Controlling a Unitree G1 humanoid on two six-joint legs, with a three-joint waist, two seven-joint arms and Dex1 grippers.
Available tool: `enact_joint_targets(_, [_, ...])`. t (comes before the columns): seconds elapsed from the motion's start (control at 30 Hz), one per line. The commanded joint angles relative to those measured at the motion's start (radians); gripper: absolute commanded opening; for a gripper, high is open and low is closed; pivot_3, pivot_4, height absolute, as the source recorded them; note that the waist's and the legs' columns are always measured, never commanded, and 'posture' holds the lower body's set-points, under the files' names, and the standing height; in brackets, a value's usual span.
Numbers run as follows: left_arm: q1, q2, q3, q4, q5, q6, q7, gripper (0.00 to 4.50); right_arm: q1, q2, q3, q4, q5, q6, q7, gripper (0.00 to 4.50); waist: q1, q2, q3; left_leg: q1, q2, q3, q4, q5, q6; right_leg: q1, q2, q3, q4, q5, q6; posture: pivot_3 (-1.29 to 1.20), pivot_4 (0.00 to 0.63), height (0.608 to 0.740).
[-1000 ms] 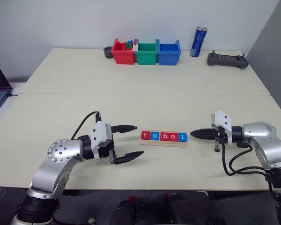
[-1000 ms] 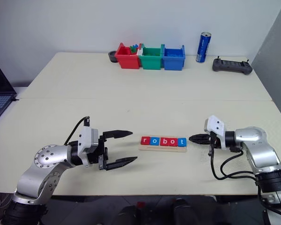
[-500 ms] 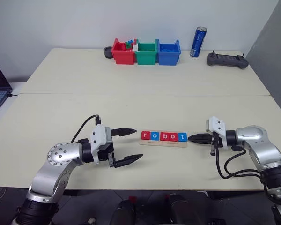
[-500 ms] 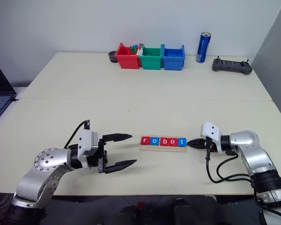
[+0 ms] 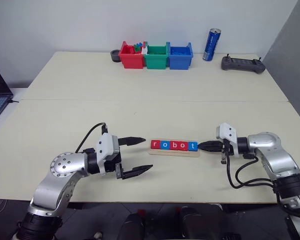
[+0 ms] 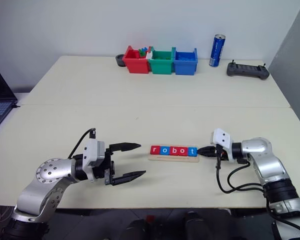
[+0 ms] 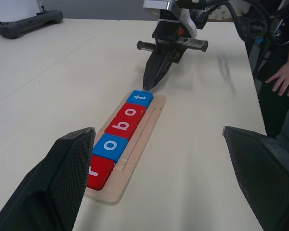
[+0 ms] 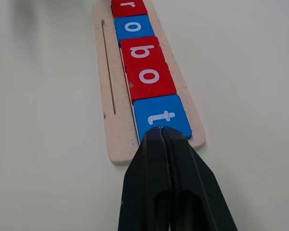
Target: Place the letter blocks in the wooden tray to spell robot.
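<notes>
Now right claw (image 8: 160, 132), pinched closed, touches blue t tile (image 8: 160, 117); left claw (image 5: 136, 156) gapes empty.

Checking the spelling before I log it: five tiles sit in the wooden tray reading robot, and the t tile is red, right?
Not quite. The five letter blocks do spell robot in the wooden tray, but the t tile is blue, as the right wrist view shows.
</notes>
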Motion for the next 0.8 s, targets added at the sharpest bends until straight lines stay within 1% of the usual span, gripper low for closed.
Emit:
enact_joint_targets(0.03, [-0.003, 0.008, 0.023, -0.026, -0.015, -0.008, 0.003, 4.50, -0.016, 0.002, -0.001, -0.018, 0.003, -0.006, -0.004, 0.04, 0.000, 0.000, 0.000, 0.000, 0.000, 0.000, 0.000, 0.000, 0.000, 0.000, 0.000, 0.000, 0.000, 0.000, 0.000, 0.00, 0.150, 0.740])
enact_joint_targets(0.27, [0.000, 0.008, 0.024, -0.028, -0.013, -0.007, 0.009, 4.50, -0.017, 0.002, -0.007, -0.015, 0.003, -0.002, -0.005, 0.04, 0.000, 0.000, 0.000, 0.000, 0.000, 0.000, 0.000, 0.000, 0.000, 0.000, 0.000, 0.000, 0.000, 0.000, 0.000, 0.00, 0.150, 0.740])
enact_joint_targets(0.67, [-0.002, 0.005, 0.021, -0.025, -0.012, -0.008, 0.015, 4.50, -0.006, -0.044, -0.022, -0.004, 0.009, -0.007, 0.013, 0.04, 0.000, 0.000, 0.000, 0.000, 0.000, 0.000, 0.000, 0.000, 0.000, 0.000, 0.000, 0.000, 0.000, 0.000, 0.000, 0.00, 0.150, 0.740])
enact_joint_targets(0.8, [-0.001, 0.005, 0.020, -0.024, -0.012, -0.009, 0.014, 4.50, -0.006, -0.044, -0.019, 0.005, 0.005, -0.014, 0.008, 0.04, 0.000, 0.000, 0.000, 0.000, 0.000, 0.000, 0.000, 0.000, 0.000, 0.000, 0.000, 0.000, 0.000, 0.000, 0.000, 0.00, 0.150, 0.740])
